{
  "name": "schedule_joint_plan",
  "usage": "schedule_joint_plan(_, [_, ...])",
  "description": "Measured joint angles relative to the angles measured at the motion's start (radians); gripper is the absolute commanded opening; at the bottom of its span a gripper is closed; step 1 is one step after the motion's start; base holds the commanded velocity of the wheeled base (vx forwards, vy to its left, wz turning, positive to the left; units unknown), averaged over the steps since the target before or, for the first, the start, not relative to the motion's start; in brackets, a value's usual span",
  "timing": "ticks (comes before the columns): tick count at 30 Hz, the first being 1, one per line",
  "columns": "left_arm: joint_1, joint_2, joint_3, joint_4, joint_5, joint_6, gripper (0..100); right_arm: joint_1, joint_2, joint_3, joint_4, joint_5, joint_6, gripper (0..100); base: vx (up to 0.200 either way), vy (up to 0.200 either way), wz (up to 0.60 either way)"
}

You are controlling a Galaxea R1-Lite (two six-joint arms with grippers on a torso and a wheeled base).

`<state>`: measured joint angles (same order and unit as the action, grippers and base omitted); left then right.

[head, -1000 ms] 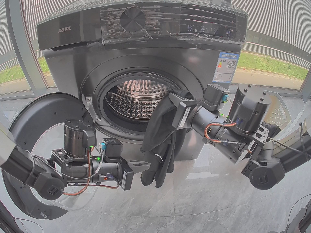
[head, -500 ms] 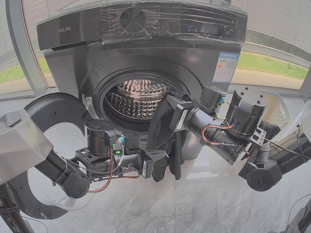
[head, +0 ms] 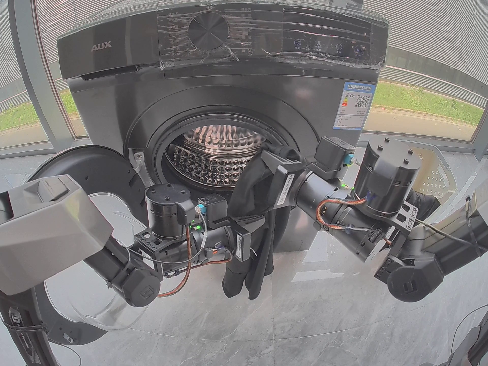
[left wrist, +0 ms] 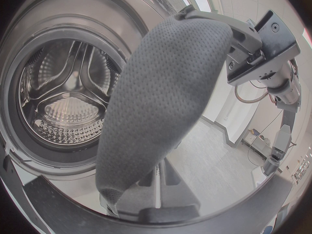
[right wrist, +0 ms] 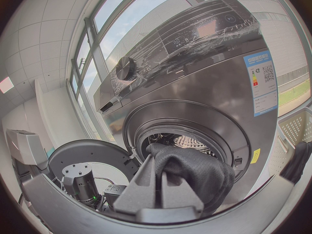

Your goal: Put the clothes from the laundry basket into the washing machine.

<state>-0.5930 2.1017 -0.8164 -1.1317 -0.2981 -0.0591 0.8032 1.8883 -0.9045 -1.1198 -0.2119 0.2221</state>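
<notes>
I'm mid-load. My right gripper is clamped shut on the top fold of a dark shirt, holding it at the right edge of the washing machine opening, just outside the drum. Most of the cloth hangs down the front of the machine, well below the lower rim and short of the floor. My left gripper is low against that hanging part. Its fingers are pressed together, and I can't see any cloth pinched between them, so I judge it to be nudging rather than gripping.

To do this well, I think the tail has to go in before I let go on the right. I'd scoop with the left from under the hanging folds, lift them over the lower rim and push them deep towards the back of the drum. Meanwhile the right carries its end inward past the rubber seal and only then opens. If I release at the rim, the weight of the tail would likely drag the shirt back out.

The door stands wide open on my left, clear of the left arm's sweep. The laundry basket sits by the machine's right side, with another dark piece draped over its edge.
</notes>
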Motion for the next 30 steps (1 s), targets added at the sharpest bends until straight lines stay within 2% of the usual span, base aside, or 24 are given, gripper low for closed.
schedule_joint_plan(11, [0.0,0.006,0.036,-0.069,0.003,-0.004,0,-0.01,0.0,0.007,0.001,-0.004,-0.001,0,0.0,0.0,0.0])
schedule_joint_plan(12, [0.0,0.005,0.044,-0.071,0.003,-0.004,100,-0.011,0.0,0.007,0.002,-0.004,-0.001,0,0.0,0.0,0.0])
schedule_joint_plan(16, [0.001,-0.011,0.094,-0.072,0.004,-0.005,100,-0.015,-0.001,0.007,0.006,-0.004,-0.001,0,0.0,0.0,0.0])
schedule_joint_plan(24, [-0.002,-0.098,0.217,-0.064,0.004,-0.026,100,-0.024,-0.003,0.007,0.013,-0.004,-0.001,0,0.0,0.0,0.0])
schedule_joint_plan(30, [0.004,-0.116,0.224,-0.058,0.027,-0.024,100,-0.023,-0.003,0.006,0.013,-0.006,-0.001,0,0.0,0.0,0.0])
